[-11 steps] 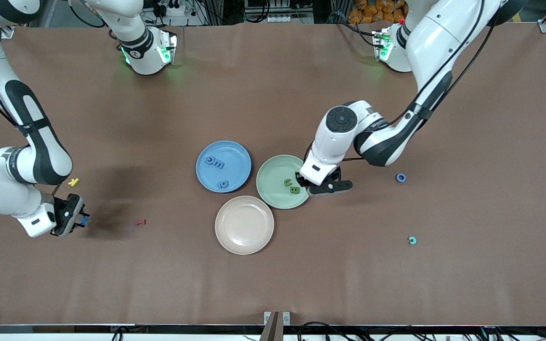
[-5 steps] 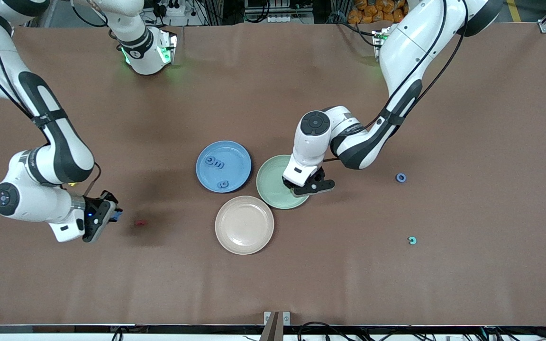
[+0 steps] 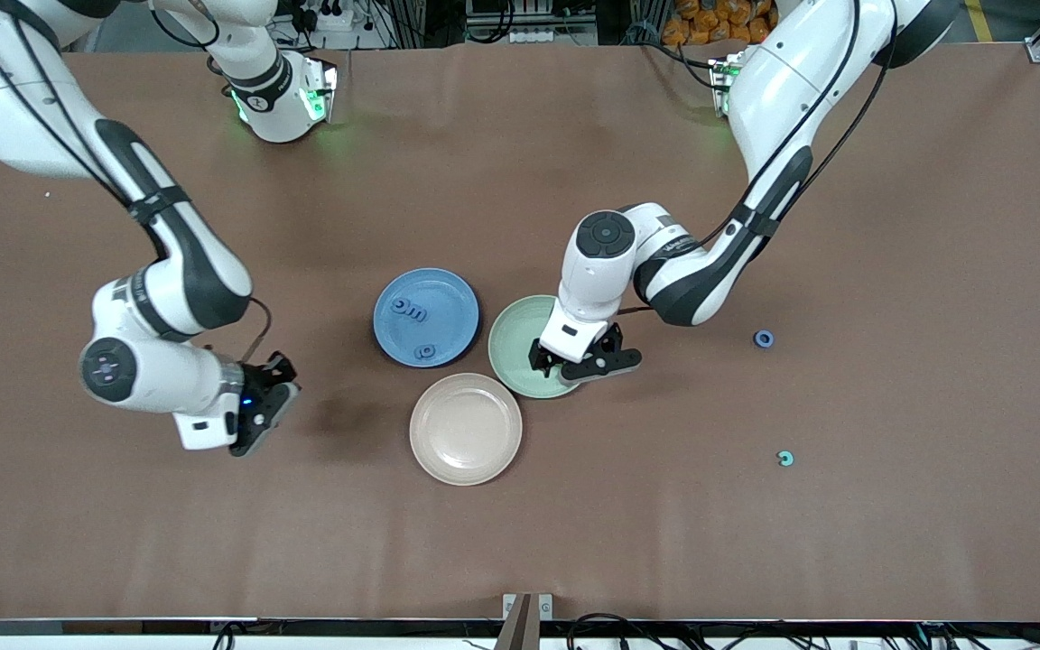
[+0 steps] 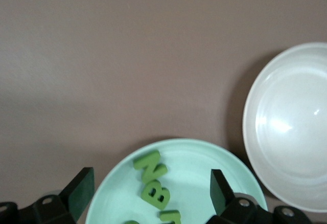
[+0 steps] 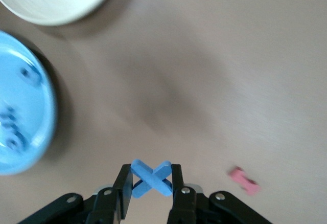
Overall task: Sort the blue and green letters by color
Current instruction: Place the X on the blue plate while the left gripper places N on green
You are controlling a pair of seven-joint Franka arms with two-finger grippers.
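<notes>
Nearest the front camera lies a teal letter point(image 3: 784, 459) on the desk toward the left arm's end, then the empty beige plate point(image 3: 466, 429). The right gripper point(image 5: 149, 184) hangs over bare desk toward the right arm's end, its jaws pinching a blue X point(image 5: 151, 178); a red letter point(image 5: 243, 180) shows on the desk nearby in the right wrist view. Next comes the green plate point(image 3: 515, 336), touching the beige plate's rim, with green letters point(image 4: 155, 185) lying in it. The left gripper point(image 4: 148, 196) sits over that plate, jaws spread and holding nothing. A blue ring letter point(image 3: 763, 338) lies well apart toward the left arm's end. The blue plate point(image 3: 448, 302) is slightly farther, beside the green one, with blue letters point(image 3: 410, 311) in it.

The step in hand looks like carrying the X to the blue plate. To do it well, keep the pinch firm, cross high enough to pass the rim, stop over a bare patch away from the letters already there, lower close before opening so the flat piece does not bounce out.
</notes>
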